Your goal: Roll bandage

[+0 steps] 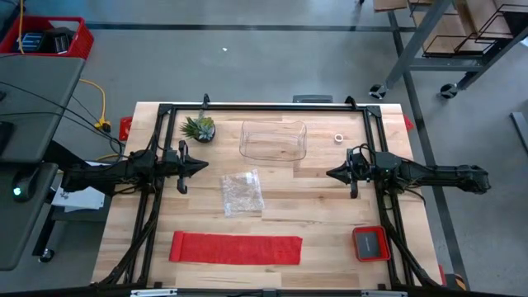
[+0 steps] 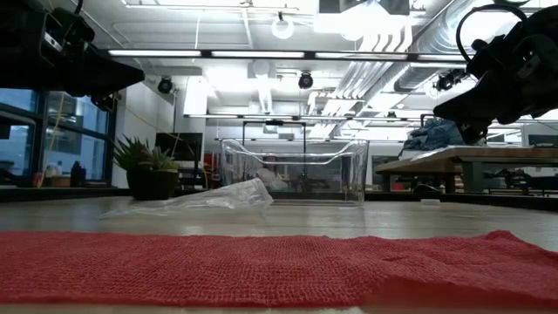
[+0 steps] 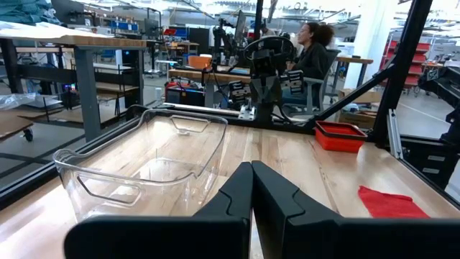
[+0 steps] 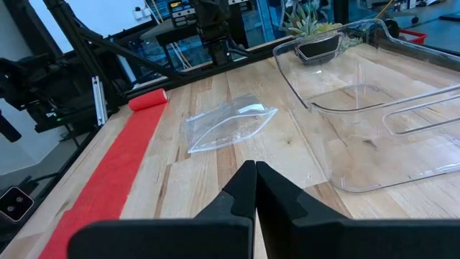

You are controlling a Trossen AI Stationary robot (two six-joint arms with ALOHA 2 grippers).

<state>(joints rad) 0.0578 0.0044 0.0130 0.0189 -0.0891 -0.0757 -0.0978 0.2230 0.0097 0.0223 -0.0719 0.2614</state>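
The bandage (image 1: 236,248) lies flat as a long bright red strip near the table's near edge; it also shows in the low view (image 2: 261,266) and the right wrist view (image 4: 115,180), with one end (image 4: 147,99) rolled up slightly. My left gripper (image 1: 206,166) hovers shut and empty over the table's left middle. My right gripper (image 1: 329,174) hovers shut and empty over the right middle. Both are well clear of the bandage.
A clear plastic bin (image 1: 273,139) stands at the far middle, a crinkly clear bag (image 1: 242,193) lies in the centre, a small potted plant (image 1: 199,128) at far left, a small red square tray (image 1: 371,243) at near right, a small ring (image 1: 338,138) at far right.
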